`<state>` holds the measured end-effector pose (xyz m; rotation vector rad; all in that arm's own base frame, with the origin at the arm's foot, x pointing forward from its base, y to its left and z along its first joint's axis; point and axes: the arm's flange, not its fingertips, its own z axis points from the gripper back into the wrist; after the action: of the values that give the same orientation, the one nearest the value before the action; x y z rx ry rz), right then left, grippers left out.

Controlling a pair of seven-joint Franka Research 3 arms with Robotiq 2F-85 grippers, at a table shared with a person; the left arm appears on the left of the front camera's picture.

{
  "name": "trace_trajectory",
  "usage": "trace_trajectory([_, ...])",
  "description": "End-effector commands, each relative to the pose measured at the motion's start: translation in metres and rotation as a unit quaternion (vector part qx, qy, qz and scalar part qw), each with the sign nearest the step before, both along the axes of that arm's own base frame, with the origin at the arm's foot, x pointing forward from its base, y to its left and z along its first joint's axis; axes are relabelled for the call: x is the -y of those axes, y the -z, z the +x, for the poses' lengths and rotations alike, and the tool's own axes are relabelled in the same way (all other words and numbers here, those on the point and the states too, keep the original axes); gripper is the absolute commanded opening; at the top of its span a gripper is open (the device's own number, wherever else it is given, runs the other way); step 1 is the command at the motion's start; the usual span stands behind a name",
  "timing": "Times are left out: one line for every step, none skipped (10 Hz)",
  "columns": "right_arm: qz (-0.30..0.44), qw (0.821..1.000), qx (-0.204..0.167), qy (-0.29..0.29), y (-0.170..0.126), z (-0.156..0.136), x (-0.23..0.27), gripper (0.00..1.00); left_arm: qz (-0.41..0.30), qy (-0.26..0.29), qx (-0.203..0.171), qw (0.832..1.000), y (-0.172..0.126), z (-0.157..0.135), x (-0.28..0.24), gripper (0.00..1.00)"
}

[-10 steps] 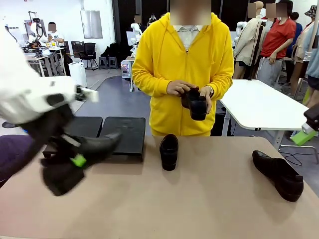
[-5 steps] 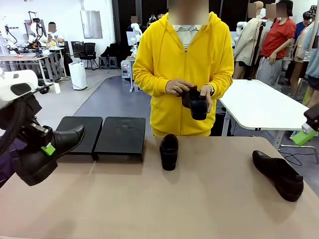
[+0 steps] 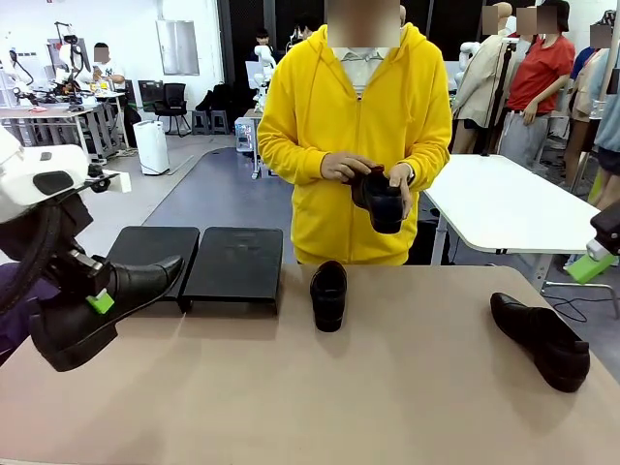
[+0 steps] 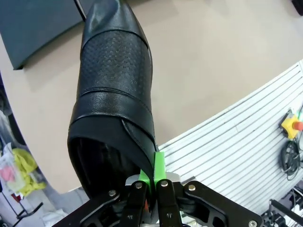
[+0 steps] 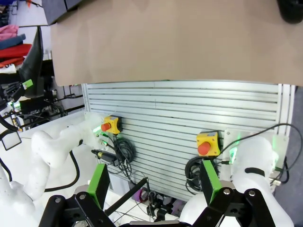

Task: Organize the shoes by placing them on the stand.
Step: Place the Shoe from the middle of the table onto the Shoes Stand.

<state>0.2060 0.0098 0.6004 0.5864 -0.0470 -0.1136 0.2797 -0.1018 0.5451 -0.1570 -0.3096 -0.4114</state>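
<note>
Stand (image 3: 232, 263) bore no shoe yet: left pincer (image 3: 97, 298) was clamped on a pointed shoe (image 3: 121, 302), aloft just beside the stand; a loafer (image 3: 328, 294) and second pointed shoe (image 3: 541, 339) lay on the table (image 3: 387, 397), another loafer (image 3: 384, 205) sat in the person's hands (image 3: 346, 171), and right pincer (image 5: 155, 183) stood apart, empty.

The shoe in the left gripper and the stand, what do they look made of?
Shoe: probably leather, black and glossy, with a perforated band and stitched seams. Stand: flat matte-black panels without shine; plastic or coated board, hard to tell.
</note>
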Motion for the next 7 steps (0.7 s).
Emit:
trace_trajectory([0.011, 1.000, 0.004, -0.013, -0.003, 0.001, 0.000, 1.00, 0.000, 0.005, 0.029, 1.000, -0.003, 0.045, 0.002, 0.00])
trace_trajectory([0.011, 1.000, 0.004, -0.013, -0.003, 0.001, 0.000, 1.00, -0.005, 0.032, 0.048, 0.998, -0.005, 0.084, 0.011, 0.00])
trace_trajectory([0.011, 1.000, 0.004, -0.013, -0.003, 0.001, 0.000, 1.00, -0.005, 0.039, 0.050, 0.998, 0.000, 0.123, 0.023, 0.00])
trace_trajectory([0.011, 1.000, 0.004, -0.013, -0.003, 0.001, 0.000, 1.00, -0.001, 0.022, 0.039, 0.999, 0.010, 0.163, 0.039, 0.00])
trace_trajectory([0.011, 1.000, 0.004, -0.013, -0.003, 0.001, 0.000, 1.00, -0.012, 0.031, 0.030, 0.999, 0.022, 0.197, 0.052, 0.00])
trace_trajectory([0.011, 1.000, 0.004, -0.013, -0.003, 0.001, 0.000, 1.00, -0.006, -0.013, 0.036, 0.999, 0.035, 0.233, 0.065, 0.00])
trace_trajectory([0.011, 1.000, 0.004, -0.013, -0.003, 0.001, 0.000, 1.00, -0.013, -0.039, 0.030, 0.999, 0.044, 0.255, 0.073, 0.00])
